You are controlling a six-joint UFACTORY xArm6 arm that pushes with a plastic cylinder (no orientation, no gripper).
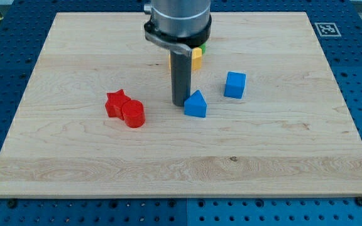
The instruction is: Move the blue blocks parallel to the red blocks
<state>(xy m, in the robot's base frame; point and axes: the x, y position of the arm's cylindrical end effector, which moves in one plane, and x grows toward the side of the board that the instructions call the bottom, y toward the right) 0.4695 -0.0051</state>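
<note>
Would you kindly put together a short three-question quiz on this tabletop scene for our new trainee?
1. True or false: the two red blocks, the red star and the red cylinder, touch each other.
2. Which block is nearest my tip? A) blue cube B) blue house-shaped block C) yellow block
3. Fill in: the yellow block and a green block are partly hidden behind the ____.

Key:
1. True; they sit pressed together.
2. B; it lies just to the view's right of my tip.
3. Arm; its shape cannot be made out for either block.
</note>
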